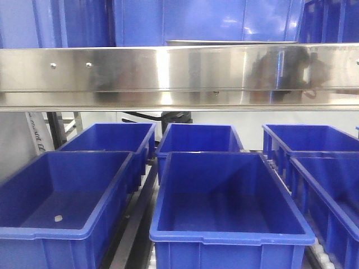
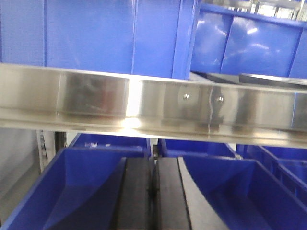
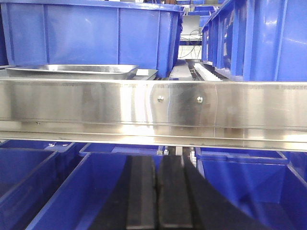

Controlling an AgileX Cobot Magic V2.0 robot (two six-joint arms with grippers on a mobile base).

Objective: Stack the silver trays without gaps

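A shiny silver tray [image 3: 72, 71] rests on the upper shelf at the left of the right wrist view. A second flat silver tray edge [image 3: 146, 74] pokes out beside and under it. In the left wrist view the tray rims [image 2: 271, 79] show at the right, above the steel band. The front view shows only a thin tray rim [image 1: 230, 42]. My left gripper [image 2: 154, 162] is shut, empty, below the shelf and over the blue bins. My right gripper [image 3: 157, 159] is also shut and empty, below the band.
A broad steel band with screws [image 1: 168, 75] fronts the upper shelf across all views. Tall blue bins [image 3: 91, 36] stand behind the trays. Open blue bins [image 1: 230, 196] fill the lower level, and one at the left [image 1: 61, 196] holds a small white object.
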